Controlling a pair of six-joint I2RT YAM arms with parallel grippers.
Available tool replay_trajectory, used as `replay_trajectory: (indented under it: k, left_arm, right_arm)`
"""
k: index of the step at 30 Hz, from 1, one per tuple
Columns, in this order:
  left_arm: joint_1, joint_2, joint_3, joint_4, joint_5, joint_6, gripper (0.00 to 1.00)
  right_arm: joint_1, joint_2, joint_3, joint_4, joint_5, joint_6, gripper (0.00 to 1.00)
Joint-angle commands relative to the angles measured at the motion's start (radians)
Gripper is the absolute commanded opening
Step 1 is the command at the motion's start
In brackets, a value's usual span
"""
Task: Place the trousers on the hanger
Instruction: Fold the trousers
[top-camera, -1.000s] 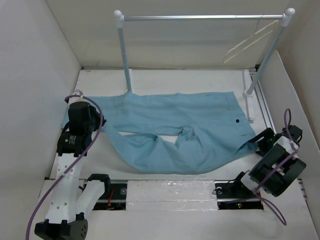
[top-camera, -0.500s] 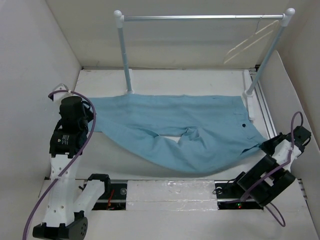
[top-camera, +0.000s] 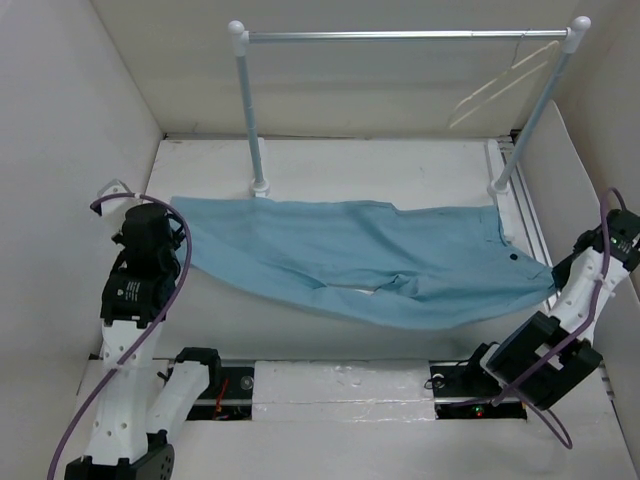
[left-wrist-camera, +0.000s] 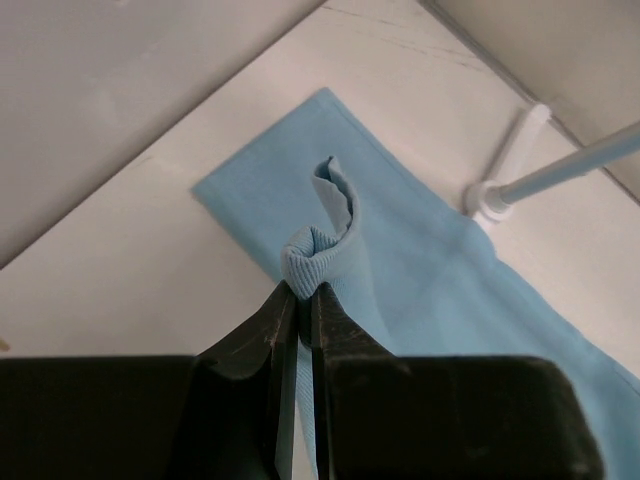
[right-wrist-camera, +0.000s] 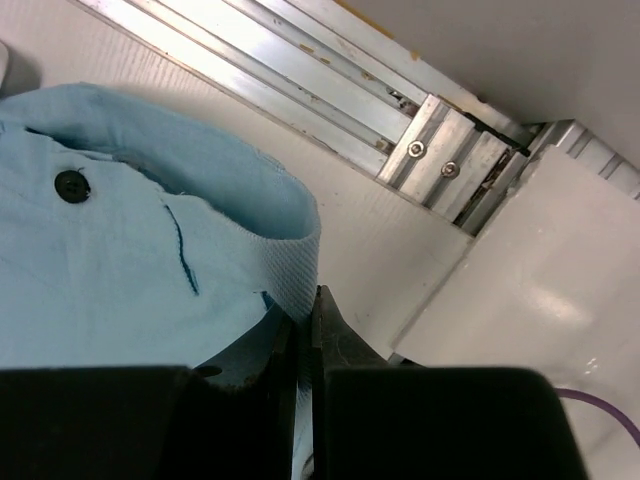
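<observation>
The light blue trousers (top-camera: 360, 258) stretch across the table between my two arms, sagging in the middle. My left gripper (left-wrist-camera: 301, 292) is shut on a bunched leg hem of the trousers (left-wrist-camera: 420, 270) at the left. On the right, my right gripper (right-wrist-camera: 303, 308) is shut on the waistband of the trousers (right-wrist-camera: 120, 260), near the dark button (right-wrist-camera: 70, 185). The cream-white hanger (top-camera: 497, 85) hangs by its hook from the silver rail (top-camera: 400, 35) at the back right, well beyond both grippers.
The rail stands on two white posts (top-camera: 250, 110), with feet on the table at the back left and back right (top-camera: 498, 185). White walls close in the table on the left, back and right. An aluminium track (right-wrist-camera: 300, 90) runs along the right side.
Both arms have moved apart and lifted, pulling the trousers from a loose spread into a sagging band. My right gripper has shut on the waistband.
</observation>
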Motion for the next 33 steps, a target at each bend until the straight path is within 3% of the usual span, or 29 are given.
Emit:
replay_trajectory:
  k: [1, 5, 8, 14, 19, 23, 27, 33]
  left_arm:
    - [-0.006, -0.040, -0.065, 0.012, -0.206, 0.011, 0.00]
    - [-0.006, -0.034, -0.105, -0.005, -0.307, 0.001, 0.00]
    - [-0.006, 0.018, -0.043, -0.071, -0.370, -0.052, 0.00]
    - [0.020, 0.150, 0.143, -0.215, -0.378, -0.121, 0.00]
    - [0.020, 0.143, 0.138, -0.379, -0.324, -0.230, 0.00]
    - [0.020, 0.107, 0.207, -0.454, -0.261, -0.220, 0.00]
    - [0.041, 0.247, 0.201, -0.454, -0.146, -0.161, 0.00]
    - [0.041, 0.504, 0.244, -0.347, -0.177, -0.163, 0.00]
  right_arm:
    - [0.041, -0.012, 0.062, -0.022, 0.120, -0.032, 0.00]
    - [0.112, 0.045, 0.136, 0.008, 0.092, -0.023, 0.00]
    - [0.187, 0.089, 0.197, 0.082, 0.017, 0.014, 0.00]
    - [0.264, 0.201, 0.241, 0.262, -0.131, 0.058, 0.00]
    - [0.291, 0.336, 0.285, 0.332, -0.201, 0.083, 0.00]
    - [0.291, 0.313, 0.207, 0.448, -0.262, 0.111, 0.00]
    - [0.307, 0.351, 0.180, 0.519, -0.288, 0.144, 0.00]
    - [0.353, 0.502, 0.283, 0.515, -0.264, 0.158, 0.00]
